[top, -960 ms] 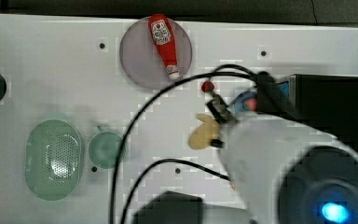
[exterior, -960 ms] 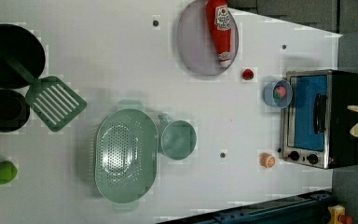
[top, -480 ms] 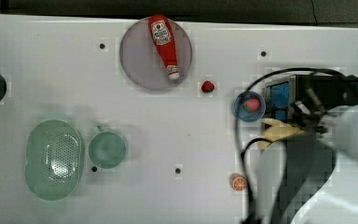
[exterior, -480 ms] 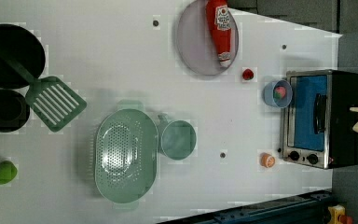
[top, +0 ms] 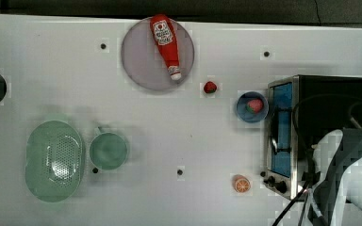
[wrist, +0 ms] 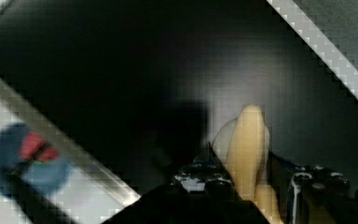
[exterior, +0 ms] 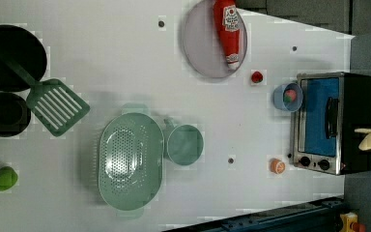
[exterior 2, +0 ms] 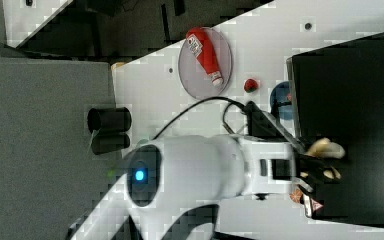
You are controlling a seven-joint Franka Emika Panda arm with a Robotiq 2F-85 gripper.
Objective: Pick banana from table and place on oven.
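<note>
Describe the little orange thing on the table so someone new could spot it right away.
Start at the toaster oven on the top view's right. On the white table beside its knob end lies the orange slice: a flat round disc with pale segment lines, unlike the red strawberry near the plate.

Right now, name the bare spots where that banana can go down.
The oven's black top is bare around the banana held in the gripper. On the table, there's room between the cup and the orange slice. Crowded by the blue bowl.
</note>
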